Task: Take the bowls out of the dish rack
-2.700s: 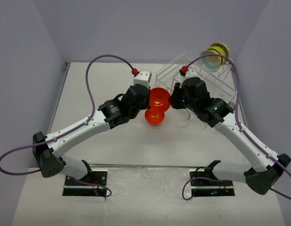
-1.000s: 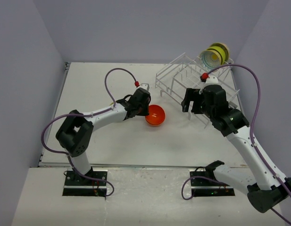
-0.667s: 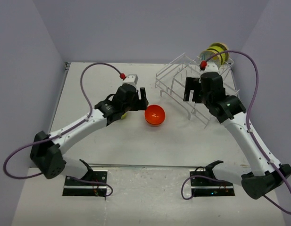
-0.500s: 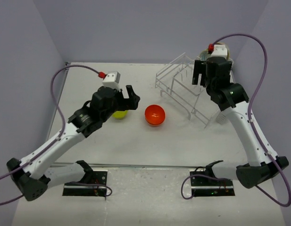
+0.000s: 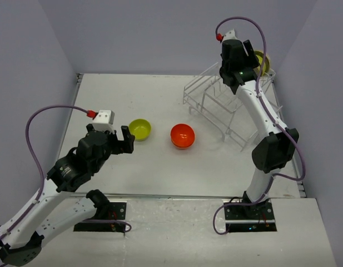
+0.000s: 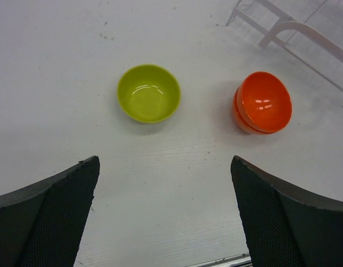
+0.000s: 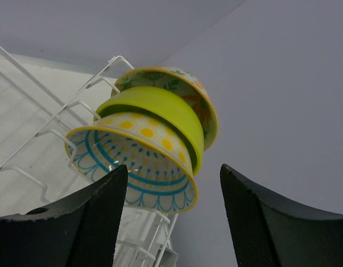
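Small round yellow-green bowl (image 6: 148, 93): smooth, glossy; plastic or glazed ware, cannot tell which. Nested orange-red round bowls (image 6: 263, 103): same gloss, bright highlights. Cream patterned bowl (image 7: 135, 161): shiny inside. White wire dish rack (image 5: 215, 100): thin, smooth coated wire. White bench (image 6: 160, 183): matt, faintly ribbed, speckled. Black left fingers (image 6: 49, 217): matt, fine mesh texture.

Both arms were the same build, chunky white links with black joint housings: left arm (image 5: 71, 167), right arm (image 5: 260, 108). Each one had a purple cable (image 5: 46, 114) looping off it, running to a little red cap (image 5: 92, 114) beside a white boxy block (image 5: 106, 117) at the wrist. The left gripper (image 6: 164, 161) and right gripper (image 7: 174, 169) were all black, and the fingers (image 6: 54, 217) had a fine mesh-like texture. The black base plates (image 5: 113, 214) were flat and rectangular.
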Available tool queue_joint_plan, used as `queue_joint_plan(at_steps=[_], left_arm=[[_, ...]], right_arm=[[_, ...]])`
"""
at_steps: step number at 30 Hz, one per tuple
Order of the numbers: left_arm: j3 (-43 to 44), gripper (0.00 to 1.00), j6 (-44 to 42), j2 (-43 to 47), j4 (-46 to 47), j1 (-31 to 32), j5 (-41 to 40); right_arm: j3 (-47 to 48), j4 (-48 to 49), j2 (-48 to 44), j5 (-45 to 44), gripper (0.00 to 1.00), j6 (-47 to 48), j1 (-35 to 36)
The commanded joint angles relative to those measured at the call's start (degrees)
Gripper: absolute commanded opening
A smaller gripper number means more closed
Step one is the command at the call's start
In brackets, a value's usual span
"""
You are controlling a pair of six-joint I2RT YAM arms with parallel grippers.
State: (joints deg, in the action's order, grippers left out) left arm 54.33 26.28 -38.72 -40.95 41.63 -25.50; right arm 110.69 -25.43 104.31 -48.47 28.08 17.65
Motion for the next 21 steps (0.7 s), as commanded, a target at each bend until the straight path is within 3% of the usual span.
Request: queue_joint_plan(at_steps=[1,4,9,15,21], left_arm=[[-1.6,1.00,-2.7,-0.4,-0.1,-0.4,-2.2],[-2.1,1.00,-2.6,-1.0,0.5,-0.4,-1.7],[-3.0,1.00,-2.6,-0.5,1.4,-0.4,-2.4],[-4.6,1.00,-3.4,0.1,3.5,-0.4,-2.4],[-4.8,1.00,-3.9,-0.3,4.2,-0.4,-2.0]], right_arm=[[0.9,5.6,0.0,-2.6,0.67,7.3,-0.4],[-0.6,6.9,1.6,-2.6,0.61,8.9,-0.9],[-2.3,10.1,2.8,-3.3,0.41,11.0,-1.9],[-4.1,11.9,3.3,-2.5,0.36,11.7,-2.4],[-7.0,14.4,2.7,-3.4,0.14,13.0,-2.4]])
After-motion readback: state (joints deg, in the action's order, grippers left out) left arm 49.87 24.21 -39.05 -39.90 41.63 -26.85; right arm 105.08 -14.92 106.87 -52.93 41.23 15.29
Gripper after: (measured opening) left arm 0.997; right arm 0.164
